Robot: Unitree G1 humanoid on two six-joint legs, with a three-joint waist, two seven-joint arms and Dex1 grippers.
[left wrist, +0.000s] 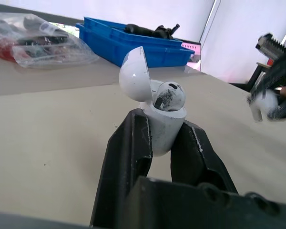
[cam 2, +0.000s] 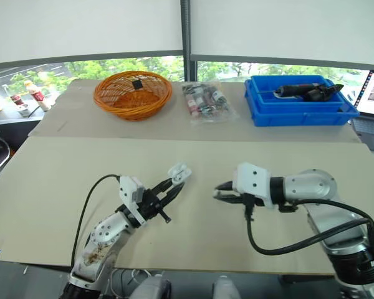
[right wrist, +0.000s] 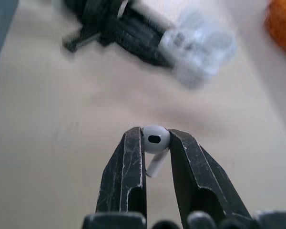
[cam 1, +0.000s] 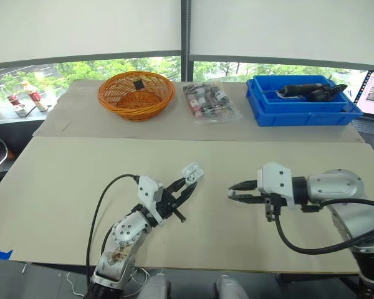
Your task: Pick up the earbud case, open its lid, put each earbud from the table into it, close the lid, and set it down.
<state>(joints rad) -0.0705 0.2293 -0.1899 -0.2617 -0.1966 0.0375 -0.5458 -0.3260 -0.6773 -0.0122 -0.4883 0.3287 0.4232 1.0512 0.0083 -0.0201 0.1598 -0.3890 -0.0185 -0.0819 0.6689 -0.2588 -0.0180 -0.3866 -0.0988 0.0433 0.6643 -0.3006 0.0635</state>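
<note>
Lab, covered bench (cam 1: 75,187), blue parts bin (cam 1: 299,116)

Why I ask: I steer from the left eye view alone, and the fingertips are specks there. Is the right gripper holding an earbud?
Observer: Yes. The right wrist view shows the right gripper pinching a white earbud.
Operator: Which way does it sit?
Observer: Its round head is out at the tips, and its stem runs back between the two fingers.
Operator: Is the case ready for it?
Observer: The left wrist view shows another earbud seated in the earbud case, which the left gripper clamps with its lid open.
</note>
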